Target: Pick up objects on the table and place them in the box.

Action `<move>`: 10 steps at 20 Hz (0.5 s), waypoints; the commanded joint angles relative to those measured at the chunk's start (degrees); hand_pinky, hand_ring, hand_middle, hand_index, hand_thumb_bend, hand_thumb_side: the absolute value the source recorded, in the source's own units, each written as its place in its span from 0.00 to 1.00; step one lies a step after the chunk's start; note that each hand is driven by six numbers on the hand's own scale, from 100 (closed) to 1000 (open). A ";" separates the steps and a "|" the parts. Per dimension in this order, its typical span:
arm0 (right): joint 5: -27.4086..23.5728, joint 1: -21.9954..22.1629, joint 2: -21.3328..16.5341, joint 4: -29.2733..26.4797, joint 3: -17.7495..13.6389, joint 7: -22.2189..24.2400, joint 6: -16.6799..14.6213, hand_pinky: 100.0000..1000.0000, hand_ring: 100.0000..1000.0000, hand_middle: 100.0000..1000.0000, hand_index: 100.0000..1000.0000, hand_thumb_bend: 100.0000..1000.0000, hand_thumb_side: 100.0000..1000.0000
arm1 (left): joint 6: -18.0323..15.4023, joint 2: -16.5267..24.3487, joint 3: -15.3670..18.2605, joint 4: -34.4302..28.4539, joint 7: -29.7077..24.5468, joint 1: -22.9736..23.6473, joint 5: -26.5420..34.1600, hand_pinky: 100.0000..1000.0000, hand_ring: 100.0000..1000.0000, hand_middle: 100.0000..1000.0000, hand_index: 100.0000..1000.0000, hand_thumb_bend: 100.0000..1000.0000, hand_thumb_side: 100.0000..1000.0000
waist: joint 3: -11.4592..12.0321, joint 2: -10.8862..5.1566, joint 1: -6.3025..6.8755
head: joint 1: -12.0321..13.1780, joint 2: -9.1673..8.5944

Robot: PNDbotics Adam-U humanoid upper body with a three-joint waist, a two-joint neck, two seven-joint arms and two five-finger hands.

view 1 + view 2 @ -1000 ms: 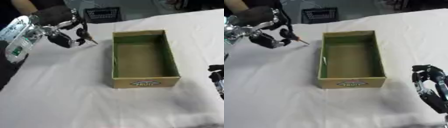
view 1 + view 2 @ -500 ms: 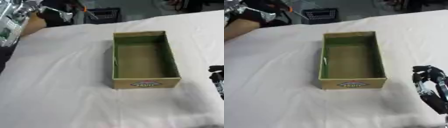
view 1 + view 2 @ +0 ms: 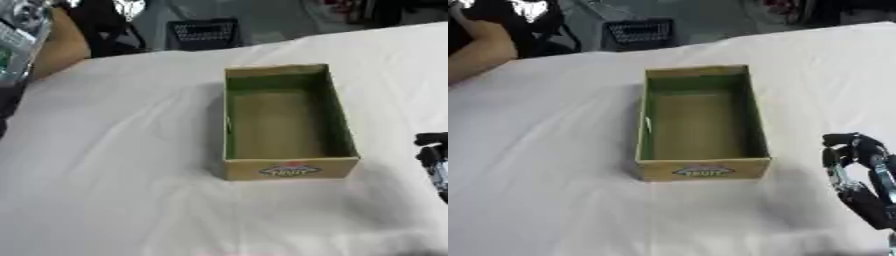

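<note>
The box (image 3: 284, 120) sits empty mid-table, with no loose objects visible near it. The right hand (image 3: 859, 180) rests right of the box, fingers curled on nothing. The left hand is partly out of sight, so a blind reach could knock the box.

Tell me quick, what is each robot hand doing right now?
Left hand: raised at the upper left edge, only partly in view.
Right hand: resting at the lower right beside the cardboard box, fingers curled, holding nothing.
</note>
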 commanded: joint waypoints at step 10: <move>-0.01 0.01 -0.47 -0.66 -0.12 0.26 -0.12 0.46 0.54 0.63 0.76 0.12 0.76 | -2.10 -5.60 -3.74 0.42 -3.37 -5.26 -0.57 0.00 0.05 0.08 0.19 0.00 0.17 | -0.56 -1.11 -0.37 | -0.08 -0.87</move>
